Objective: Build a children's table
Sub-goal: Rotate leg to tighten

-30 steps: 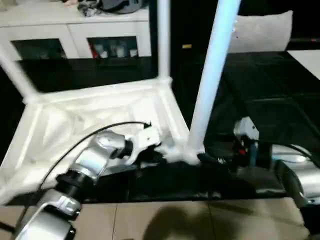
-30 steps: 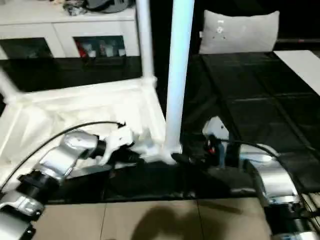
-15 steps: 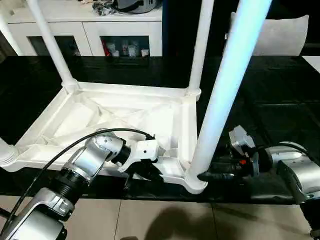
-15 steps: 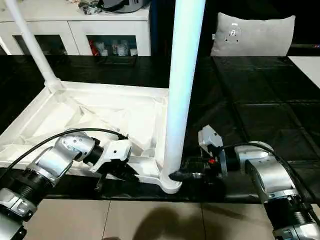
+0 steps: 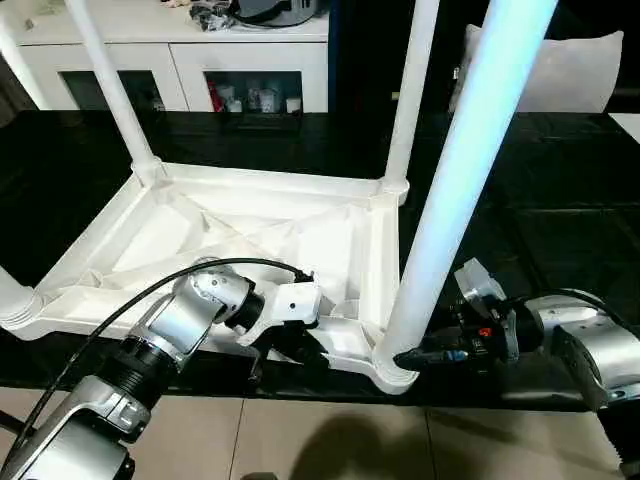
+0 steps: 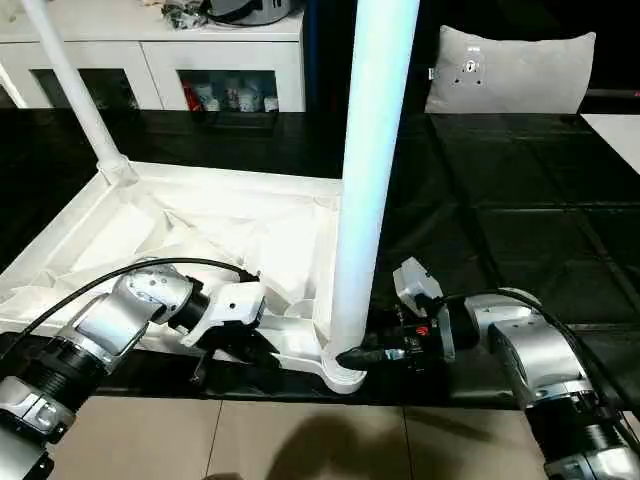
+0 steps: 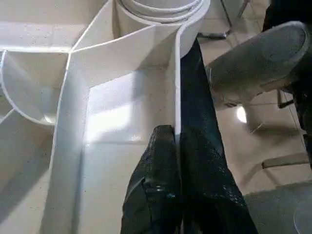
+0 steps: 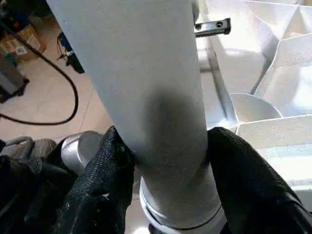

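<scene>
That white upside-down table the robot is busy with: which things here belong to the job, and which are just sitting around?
Part of the job:
- table top, lying underside up
- near leg, gripped low down by the right gripper
- two far legs
- left gripper, pinching the top's rim

Just lying about:
- white cabinet
- grey cushion

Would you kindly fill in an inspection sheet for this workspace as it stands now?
Surface: black work table on a tiled floor.
Job's things: table top upside down; legs stand in its corner sockets.
Clutter: nothing seen.
Grippers: left gripper shut on the table top's rim; right gripper shut on the near leg just above its socket.
Cables: black cable along the left arm.
Surroundings: white cabinet, grey cushion.
</scene>
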### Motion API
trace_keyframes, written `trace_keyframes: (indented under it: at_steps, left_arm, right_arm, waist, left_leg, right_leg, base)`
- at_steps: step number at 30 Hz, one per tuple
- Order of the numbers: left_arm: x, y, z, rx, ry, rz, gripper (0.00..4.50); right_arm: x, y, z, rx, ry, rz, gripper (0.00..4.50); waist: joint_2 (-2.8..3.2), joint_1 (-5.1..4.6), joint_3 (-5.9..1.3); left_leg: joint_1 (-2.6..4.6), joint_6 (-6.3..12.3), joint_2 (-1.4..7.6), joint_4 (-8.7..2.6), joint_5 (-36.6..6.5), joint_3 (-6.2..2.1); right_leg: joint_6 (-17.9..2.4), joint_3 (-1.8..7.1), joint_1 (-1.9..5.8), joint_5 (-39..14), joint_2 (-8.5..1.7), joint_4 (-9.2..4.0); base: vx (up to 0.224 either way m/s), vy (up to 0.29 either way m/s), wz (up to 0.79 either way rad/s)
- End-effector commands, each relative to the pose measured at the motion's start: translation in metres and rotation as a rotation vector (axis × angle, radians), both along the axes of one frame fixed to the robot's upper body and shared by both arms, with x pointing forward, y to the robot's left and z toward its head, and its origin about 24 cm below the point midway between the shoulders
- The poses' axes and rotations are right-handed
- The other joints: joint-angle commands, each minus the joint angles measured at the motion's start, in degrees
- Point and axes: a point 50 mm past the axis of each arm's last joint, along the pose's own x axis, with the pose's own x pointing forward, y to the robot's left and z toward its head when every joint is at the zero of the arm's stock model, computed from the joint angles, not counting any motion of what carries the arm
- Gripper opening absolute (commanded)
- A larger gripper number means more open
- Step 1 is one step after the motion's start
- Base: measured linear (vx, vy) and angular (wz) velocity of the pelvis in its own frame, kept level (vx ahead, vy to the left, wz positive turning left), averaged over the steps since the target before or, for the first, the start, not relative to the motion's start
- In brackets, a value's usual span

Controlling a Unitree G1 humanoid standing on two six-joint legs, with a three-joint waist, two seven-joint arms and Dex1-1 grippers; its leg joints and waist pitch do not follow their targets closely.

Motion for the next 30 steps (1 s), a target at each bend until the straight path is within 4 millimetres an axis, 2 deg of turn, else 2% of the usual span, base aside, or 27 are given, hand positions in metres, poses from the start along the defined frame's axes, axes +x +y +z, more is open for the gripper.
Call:
trace_keyframes:
  at_steps: [1, 3, 4, 5, 6, 7, 8, 9, 10, 11, 13, 14, 15, 16, 17, 18, 20, 22, 25, 27, 30]
  left_arm:
    - [0.0, -0.016, -0.001, -0.054, 0.011, 0.038, 0.0]
    - [0.0, -0.017, -0.002, -0.057, 0.022, 0.072, 0.0]
    - [0.004, -0.026, 0.0, -0.108, 0.019, 0.179, 0.0]
    - [0.006, -0.03, 0.001, -0.127, 0.016, 0.213, 0.0]
    - [0.007, -0.033, 0.002, -0.142, 0.013, 0.245, 0.0]
    - [0.009, -0.037, 0.002, -0.153, 0.007, 0.277, 0.0]
    - [0.01, -0.042, 0.003, -0.163, 0.002, 0.306, 0.0]
    - [0.011, -0.046, 0.003, -0.173, 0.0, 0.337, 0.0]
    - [0.012, -0.051, 0.004, -0.182, -0.006, 0.37, 0.0]
    - [0.014, -0.056, 0.004, -0.194, -0.011, 0.41, 0.0]
    - [0.015, -0.063, 0.005, -0.204, -0.014, 0.448, 0.0]
    - [0.013, -0.075, 0.006, -0.221, -0.018, 0.481, 0.0]
    - [0.011, -0.079, 0.006, -0.222, -0.02, 0.477, 0.0]
    - [0.009, -0.08, 0.006, -0.219, -0.022, 0.469, 0.0]
    - [0.009, -0.081, 0.006, -0.217, -0.023, 0.466, 0.0]
    - [0.008, -0.08, 0.006, -0.211, -0.024, 0.459, 0.0]
    - [0.01, -0.072, 0.004, -0.193, -0.034, 0.455, 0.0]
    - [0.011, -0.064, 0.004, -0.181, -0.05, 0.428, 0.0]
    - [0.013, -0.054, 0.004, -0.162, -0.071, 0.406, 0.0]
    - [0.014, -0.039, 0.003, -0.119, -0.105, 0.34, 0.0]
    - [0.013, -0.027, 0.003, -0.082, -0.131, 0.253, 0.0]
  right_arm:
    - [0.006, 0.012, 0.0, 0.014, -0.031, -0.089, 2.08]
    - [0.011, 0.015, -0.003, -0.002, -0.051, -0.149, 2.06]
    - [0.028, 0.023, -0.009, -0.039, -0.069, -0.35, 2.02]
    - [0.033, 0.025, -0.01, -0.047, -0.066, -0.408, 2.01]
    - [0.036, 0.028, -0.011, -0.045, -0.053, -0.455, 1.99]
    - [0.039, 0.031, -0.011, -0.037, -0.042, -0.495, 1.98]
    - [0.041, 0.034, -0.011, -0.034, -0.039, -0.526, 1.98]
    - [0.044, 0.038, -0.012, -0.03, -0.034, -0.557, 1.97]
    - [0.046, 0.042, -0.012, -0.024, -0.028, -0.594, 1.97]
    - [0.05, 0.046, -0.014, -0.027, -0.024, -0.655, 1.97]
    - [0.053, 0.049, -0.015, -0.035, -0.016, -0.718, 1.97]
    - [0.055, 0.057, -0.018, -0.013, 0.007, -0.762, 1.97]
    - [0.054, 0.06, -0.017, 0.003, 0.001, -0.768, 2.52]
    - [0.054, 0.06, -0.017, 0.008, -0.002, -0.777, 2.66]
    - [0.054, 0.06, -0.017, 0.013, 0.007, -0.782, 2.66]
    - [0.053, 0.059, -0.018, 0.02, 0.019, -0.77, 2.72]
    - [0.051, 0.051, -0.016, 0.027, 0.006, -0.753, 3.01]
    - [0.049, 0.042, -0.013, 0.029, -0.018, -0.724, 3.15]
    - [0.047, 0.03, -0.01, 0.014, -0.046, -0.708, 3.42]
    - [0.042, 0.014, -0.005, 0.002, -0.079, -0.637, 3.56]
    - [0.034, 0.002, 0.001, -0.015, -0.109, -0.538, 3.78]
  waist:
    - [-1.02, -0.49, -3.42]
    - [-1.07, -0.86, -3.22]
    - [-1.04, -1.38, -3.16]
    - [-1.04, -2.4, -2.91]
    - [-1.15, -2.76, -2.98]
    - [-1.12, -3.22, -2.98]
    - [-0.95, -4.34, -2.94]
    - [-1.01, -4.97, -3.03]
    - [-1.08, -5.14, -3.1]
    - [-1.33, -5.71, -3.22]
    - [-1.21, -6.13, -3.27]
    - [-1.31, -6.57, -3.27]
    - [-1.29, -6.49, -3.3]
    - [-1.14, -6.41, -3.4]
    - [-1.14, -6.41, -3.4]
    - [-1.07, -6.39, -3.64]
    - [-1.01, -6.1, -3.78]
    - [-0.76, -5.37, -3.7]
    - [-0.71, -4.7, -3.58]
    - [-0.73, -4.07, -3.52]
    - [-0.83, -3.23, -3.47]
  left_leg:
    - [-0.2, 5.44, 4.38, -3.38, -0.27, -1.53]
    - [-0.08, 4.22, 3.96, -3.5, -1.81, -1.38]
    - [-0.03, 3.38, 3.82, -3.58, -2.61, -1.34]
    - [-0.32, 2.59, 3.57, -3.64, -3.56, -1.55]
    - [-0.3, 2.47, 3.48, -3.59, -4.25, -1.62]
    - [-0.26, 2.48, 3.4, -3.54, -4.67, -1.58]
    - [-0.18, 2.85, 3.3, -3.46, -5.39, -1.59]
    - [-0.55, 3.26, 3.32, -3.46, -5.26, -1.74]
    - [-0.65, 3.35, 3.37, -3.44, -4.84, -1.82]
    - [-0.74, 3.46, 3.34, -3.4, -4.14, -1.87]
    - [-0.9, 3.81, 3.12, -3.34, -3.49, -1.85]
    - [-0.88, 4.49, 2.98, -3.27, -2.73, -1.64]
    - [-0.73, 4.9, 2.96, -3.28, -2.21, -1.58]
    - [-1.06, 5.64, 2.95, -3.27, -1.09, -1.7]
    - [-1.06, 5.64, 2.95, -3.27, -1.09, -1.7]
    - [-1.02, 6.56, 3.61, -3.29, 0.92, -2.04]
    - [-1.03, 7.33, 3.88, -3.16, 2.16, -2.11]
    - [-0.92, 8.16, 3.94, -3.1, 2.52, -1.96]
    - [-0.69, 7.81, 4.25, -3.22, 2.1, -1.91]
    - [-0.57, 7.42, 4.07, -3.24, 1.0, -1.81]
    - [-0.43, 7.21, 4.22, -3.26, 0.32, -1.72]
  right_leg:
    - [3.44, 4.65, 3.28, -19.21, -6.44, -4.22]
    - [4.08, 4.37, 3.29, -22.09, -6.43, -4.8]
    - [4.43, 4.21, 3.3, -23.46, -6.35, -5.01]
    - [5.02, 3.53, 3.53, -24.95, -6.16, -5.56]
    - [5.73, 3.29, 3.7, -25.7, -6.21, -5.81]
    - [6.27, 3.26, 3.71, -25.93, -6.1, -5.95]
    - [7.05, 3.22, 3.61, -26.22, -5.98, -6.35]
    - [7.07, 3.32, 3.89, -25.26, -6.09, -6.16]
    - [6.96, 3.4, 3.88, -24.52, -6.13, -6.05]
    - [6.41, 3.58, 3.84, -23.13, -6.21, -5.78]
    - [5.74, 3.65, 3.92, -22.3, -6.26, -5.62]
    - [5.12, 3.82, 3.78, -21.81, -6.14, -5.52]
    - [4.81, 3.94, 3.67, -21.67, -6.17, -5.51]
    - [4.63, 4.05, 3.97, -20.3, -6.21, -5.13]
    - [4.63, 4.05, 3.97, -20.3, -6.21, -5.13]
    - [3.69, 4.37, 3.9, -17.18, -6.37, -4.51]
    - [2.88, 4.63, 3.87, -14.7, -6.51, -3.97]
    - [1.95, 4.76, 3.72, -13.49, -6.63, -3.77]
    - [1.31, 4.86, 3.59, -14.09, -6.7, -3.78]
    - [1.97, 4.85, 3.62, -15.55, -6.66, -3.9]
    - [2.94, 4.89, 3.5, -16.38, -6.59, -3.98]
  base:
    - [0.0, 0.0, 0.0]
    - [0.0, 0.0, 0.0]
    - [0.0, 0.0, 0.0]
    - [0.0, 0.0, 0.0]
    - [0.0, 0.0, 0.0]
    - [0.0, 0.0, 0.0]
    - [0.0, 0.0, 0.0]
    - [0.0, 0.0, 0.0]
    - [0.0, 0.0, 0.0]
    - [0.0, 0.0, 0.0]
    - [0.0, 0.0, 0.0]
    - [0.0, 0.0, 0.0]
    - [0.0, 0.0, 0.0]
    - [0.0, 0.0, 0.0]
    - [0.0, 0.0, 0.0]
    - [0.0, 0.0, 0.0]
    - [0.0, 0.0, 0.0]
    - [0.0, 0.0, 0.0]
    - [0.0, 0.0, 0.0]
    - [0.0, 0.0, 0.0]
    - [0.0, 0.0, 0.0]
